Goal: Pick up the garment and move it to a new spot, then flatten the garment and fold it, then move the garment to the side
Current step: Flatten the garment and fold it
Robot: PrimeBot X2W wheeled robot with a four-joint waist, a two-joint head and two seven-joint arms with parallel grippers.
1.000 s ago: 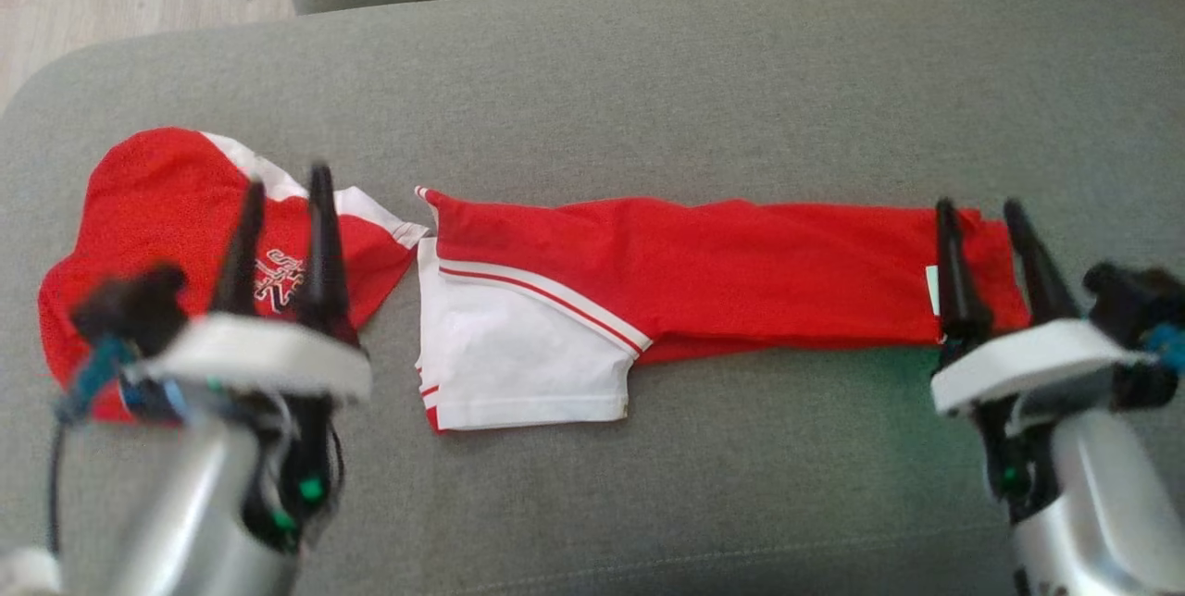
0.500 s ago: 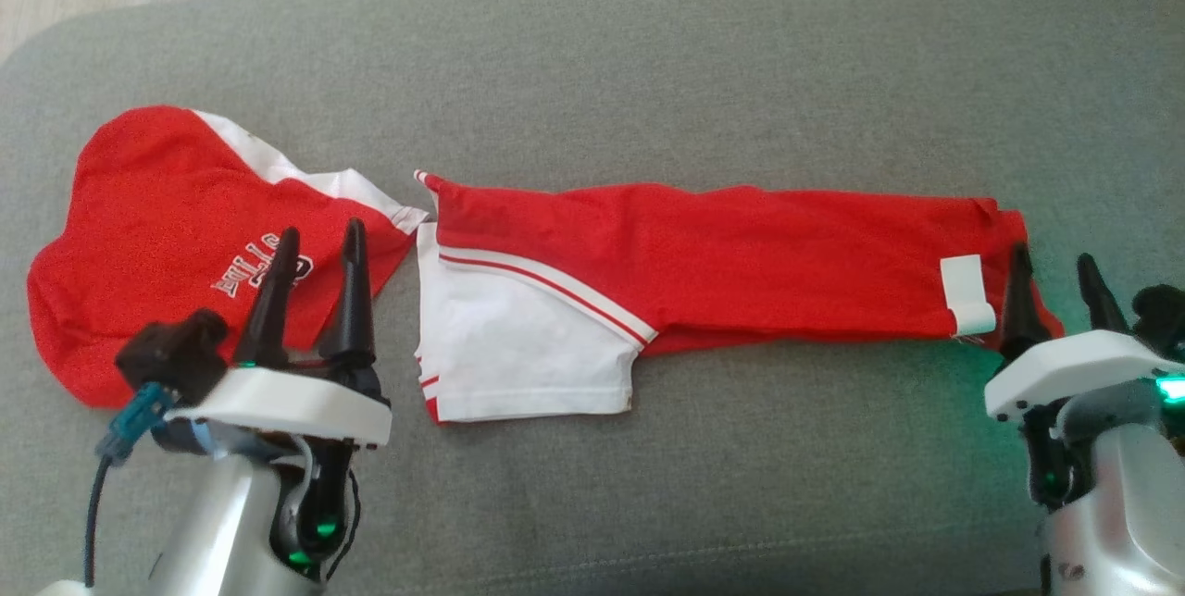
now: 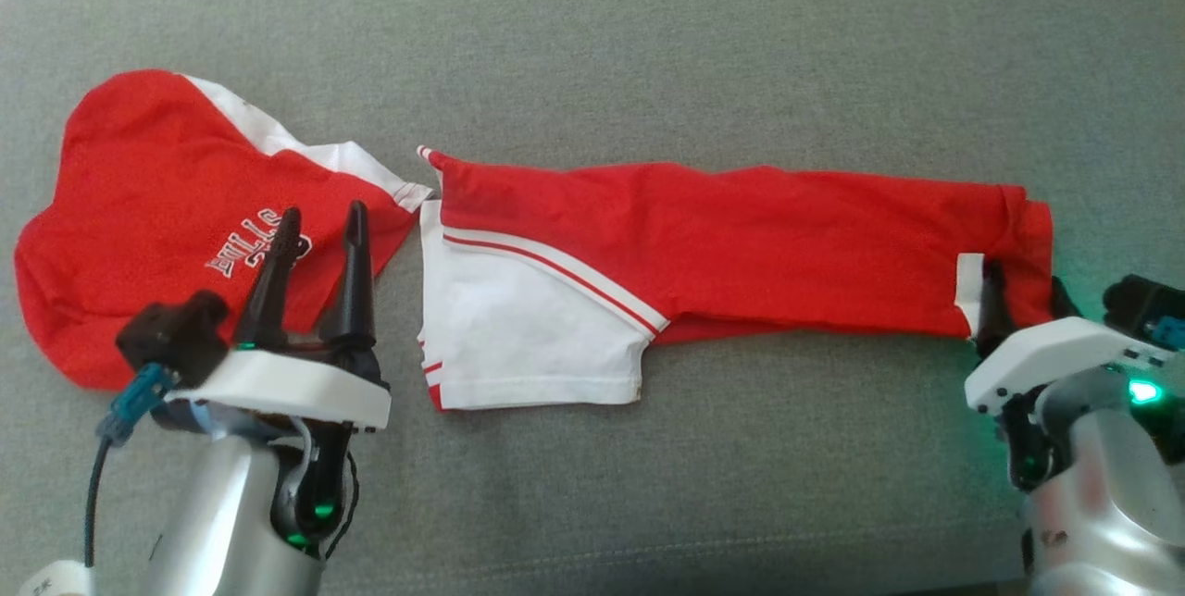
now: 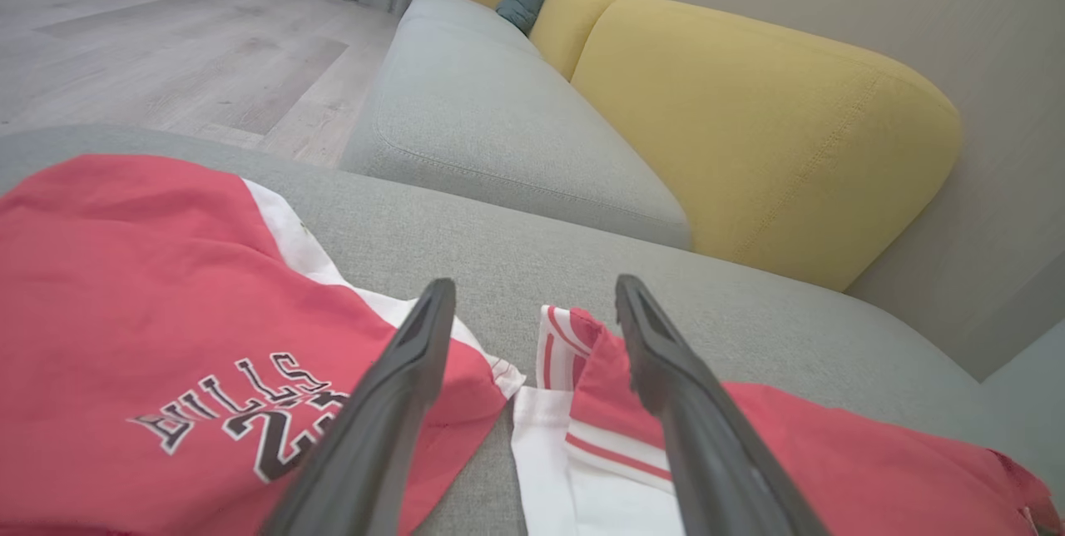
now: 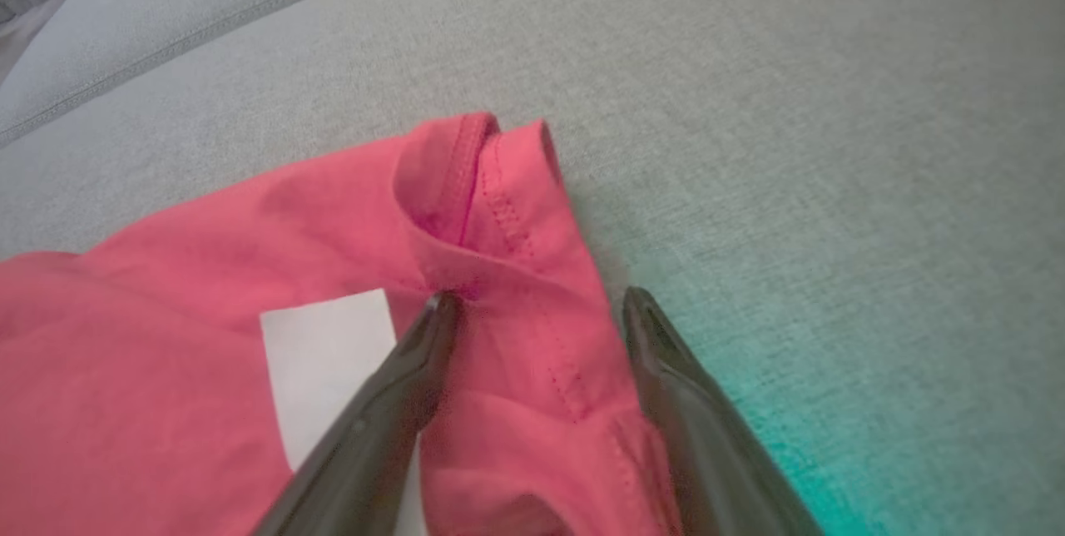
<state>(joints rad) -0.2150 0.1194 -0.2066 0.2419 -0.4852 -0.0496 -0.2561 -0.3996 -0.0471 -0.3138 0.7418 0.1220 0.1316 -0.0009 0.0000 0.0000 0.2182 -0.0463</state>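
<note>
— Grey sofa cushion point(image 3: 648, 41) as the work surface, then. Where does the garment point(image 3: 741, 244) lie on it?

— Across the middle, folded into a long red strip whose long axis runs from the robot's left to its right. One end carries a white sleeve panel point(image 3: 518, 328) with red stripes, and the far right end is a stitched hem point(image 5: 507, 211) beside a white label point(image 5: 333, 353).

— Which arm is nearer?

— Each has an end, but the right gripper point(image 3: 1023, 286) is the closer one. Its fingers are spread and straddle the hem, one tip on the cloth by the label, the other at the cloth's edge, nothing pinched. The left gripper point(image 3: 324, 217) is also spread wide and hovers over the corner of a separate Bulls jersey point(image 3: 157, 207), with the strip's sleeve end just to its right.

— So the next fold?

— My guess is end to end along that axis. The left gripper needs to shift right first, or it risks catching the jersey instead.

— How does the fabric look?

— Thin and soft, slightly rumpled at the hem.
</note>
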